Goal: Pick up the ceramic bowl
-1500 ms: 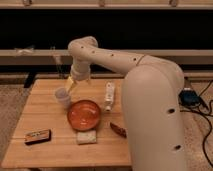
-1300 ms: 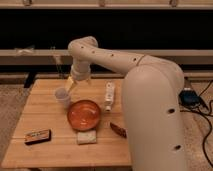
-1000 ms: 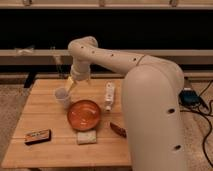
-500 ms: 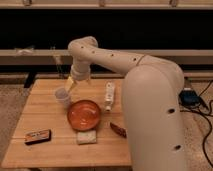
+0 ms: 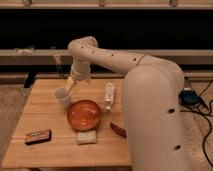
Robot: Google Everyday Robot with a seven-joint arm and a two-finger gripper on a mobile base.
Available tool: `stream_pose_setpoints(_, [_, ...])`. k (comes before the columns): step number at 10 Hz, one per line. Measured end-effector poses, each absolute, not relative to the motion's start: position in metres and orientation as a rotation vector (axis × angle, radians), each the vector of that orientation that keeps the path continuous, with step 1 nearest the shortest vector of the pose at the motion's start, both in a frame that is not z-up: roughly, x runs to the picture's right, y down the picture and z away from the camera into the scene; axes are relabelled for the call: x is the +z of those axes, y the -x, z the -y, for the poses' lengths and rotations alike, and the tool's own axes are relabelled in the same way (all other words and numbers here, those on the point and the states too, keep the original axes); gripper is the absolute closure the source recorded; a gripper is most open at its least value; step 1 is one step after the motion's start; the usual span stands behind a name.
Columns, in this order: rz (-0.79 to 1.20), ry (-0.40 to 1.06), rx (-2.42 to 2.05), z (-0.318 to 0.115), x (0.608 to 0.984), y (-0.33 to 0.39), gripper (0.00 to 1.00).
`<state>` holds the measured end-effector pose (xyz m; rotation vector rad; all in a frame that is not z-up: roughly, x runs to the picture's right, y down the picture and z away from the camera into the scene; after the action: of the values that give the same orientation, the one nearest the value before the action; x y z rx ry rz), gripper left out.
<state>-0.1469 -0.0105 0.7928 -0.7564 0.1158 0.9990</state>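
Camera view: ceramic bowl (image 5: 84, 114) is set on the table (image 5: 50, 147).
Gripper (image 5: 70, 85): held at the bowl's 11 o'clock, by the white cup (image 5: 62, 96).
Grip: none, the gripper is open.

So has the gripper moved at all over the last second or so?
No. The gripper sits at the same spot relative to the white cup, just above its right side and behind the ceramic bowl, as in the earlier pictures.

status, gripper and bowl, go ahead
Gripper above the cup, clear of the bowl. Bowl upright on the table, not gripped. Cup close by its back-left rim, sponge at its front edge.
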Motion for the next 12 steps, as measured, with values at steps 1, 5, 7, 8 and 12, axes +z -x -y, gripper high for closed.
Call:
stream_pose_setpoints(1, [-0.116, 0.756, 0.999, 0.011, 0.793, 0.147, 0.20])
stream_pose_setpoints(5, [-0.116, 0.756, 0.999, 0.010, 0.793, 0.147, 0.20])
stream_pose_setpoints(7, [-0.116, 0.758, 0.999, 0.010, 0.793, 0.147, 0.20])
stream_pose_setpoints(8, [-0.110, 0.757, 0.995, 0.006, 0.794, 0.145, 0.20])
stream_pose_setpoints(12, [-0.101, 0.768, 1.004, -0.041, 0.805, 0.112, 0.20])
